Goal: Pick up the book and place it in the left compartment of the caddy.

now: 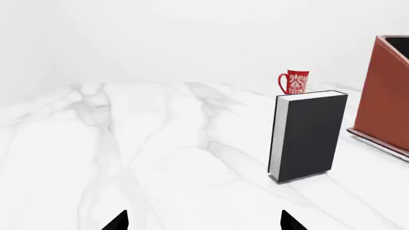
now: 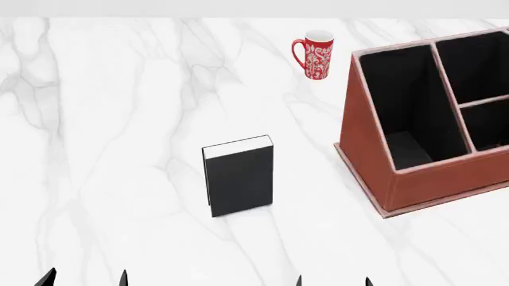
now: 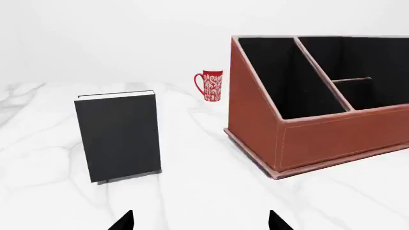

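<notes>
The black book (image 2: 238, 177) stands upright on the white marble table, white page edges on top; it also shows in the left wrist view (image 1: 308, 135) and the right wrist view (image 3: 119, 136). The reddish-brown caddy (image 2: 368, 159) stands to its right, with its long black-lined left compartment (image 2: 402, 107) empty; the right wrist view shows the caddy (image 3: 313, 139) too. My left gripper (image 2: 85, 279) and right gripper (image 2: 332, 281) are open and empty at the near edge, well short of the book. Only their black fingertips (image 1: 118, 222) (image 3: 124, 221) show.
A red patterned mug (image 2: 316, 54) stands at the back, between book and caddy, also in the left wrist view (image 1: 294, 82) and right wrist view (image 3: 210, 86). The marble table (image 2: 119, 119) stretches wide to the left.
</notes>
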Controlling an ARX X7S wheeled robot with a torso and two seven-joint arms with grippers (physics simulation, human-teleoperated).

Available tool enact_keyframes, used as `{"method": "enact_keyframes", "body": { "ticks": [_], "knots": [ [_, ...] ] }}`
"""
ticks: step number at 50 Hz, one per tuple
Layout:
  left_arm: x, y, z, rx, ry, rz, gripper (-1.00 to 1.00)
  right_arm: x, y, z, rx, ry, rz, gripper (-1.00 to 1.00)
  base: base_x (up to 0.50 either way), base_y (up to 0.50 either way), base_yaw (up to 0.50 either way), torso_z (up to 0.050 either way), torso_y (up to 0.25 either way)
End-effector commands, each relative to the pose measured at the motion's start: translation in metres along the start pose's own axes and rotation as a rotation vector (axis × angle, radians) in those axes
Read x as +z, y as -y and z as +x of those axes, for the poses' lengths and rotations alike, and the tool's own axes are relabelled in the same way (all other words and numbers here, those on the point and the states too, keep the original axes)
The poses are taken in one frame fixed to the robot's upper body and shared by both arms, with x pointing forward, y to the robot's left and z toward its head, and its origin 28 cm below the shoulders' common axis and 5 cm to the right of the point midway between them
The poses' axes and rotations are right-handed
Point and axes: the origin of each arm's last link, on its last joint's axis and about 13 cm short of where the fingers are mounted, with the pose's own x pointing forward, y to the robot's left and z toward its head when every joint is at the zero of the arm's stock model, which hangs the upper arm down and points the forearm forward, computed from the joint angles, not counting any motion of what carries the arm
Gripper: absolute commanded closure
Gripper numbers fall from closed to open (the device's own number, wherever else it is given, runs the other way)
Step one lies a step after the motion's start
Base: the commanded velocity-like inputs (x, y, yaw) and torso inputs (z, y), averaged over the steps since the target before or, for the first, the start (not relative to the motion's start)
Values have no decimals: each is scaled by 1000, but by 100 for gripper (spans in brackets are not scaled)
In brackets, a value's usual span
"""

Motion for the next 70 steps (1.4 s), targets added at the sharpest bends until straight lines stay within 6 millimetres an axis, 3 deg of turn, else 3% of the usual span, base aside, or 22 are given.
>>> {"method": "enact_keyframes", "body": {
  "ticks": [1, 13, 22, 35, 59, 70],
  "knots": [
    [1, 0, 0, 0, 0, 0, -100, 0, 0, 0, 0, 0, 0, -100, 0, 0, 0, 0, 0],
    [12, -2, -5, 3, 2, 0, -100, 12, 0, -4, -3, 9, -15, -100, 0, 0, 0, 0, 0],
    [46, -6, -22, -12, 55, -1, -100, 42, 0, -19, 22, 52, -31, -100, 0, 0, 0, 0, 0],
    [75, -11, -43, -7, 77, 15, -100, 71, 2, -37, 37, 77, -57, -100, 0, 0, 0, 0, 0],
    [95, -11, -62, -2, 112, 54, -100, 106, 6, -64, 96, 186, -36, -100, 5, 0, 0, 0, 0],
    [98, -12, -64, 5, 129, 49, -100, 110, 9, -65, 81, 204, -39, -100, 467, -68, 0, 0, 0]
  ]
}}
